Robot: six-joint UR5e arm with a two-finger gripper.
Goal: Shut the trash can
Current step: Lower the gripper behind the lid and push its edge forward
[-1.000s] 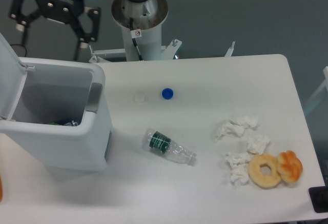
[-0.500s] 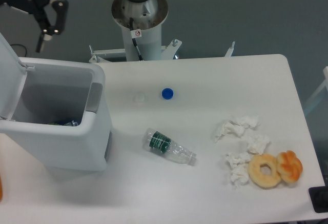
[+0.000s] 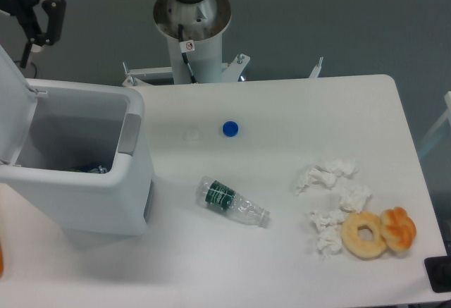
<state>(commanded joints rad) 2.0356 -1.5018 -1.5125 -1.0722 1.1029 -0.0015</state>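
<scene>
We see the trash can (image 3: 84, 181) with its lid (image 3: 13, 103) upright on its left; right of it, open desk (image 3: 282, 266) before a bottle (image 3: 232, 201) and blue cap (image 3: 230, 129).

Gripper (image 3: 28, 22) raised at top-left (partly cropped).

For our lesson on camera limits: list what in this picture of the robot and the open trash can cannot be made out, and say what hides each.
1. Gripper: cut off by the top-left edge of the camera view; whether it is open or shut cannot be told.
2. Trash can contents: only dark scraps show low inside; the front wall hides the rest.
3. Lid: cut off by the left edge.
4. Small white cap: too faint against the table.
</scene>
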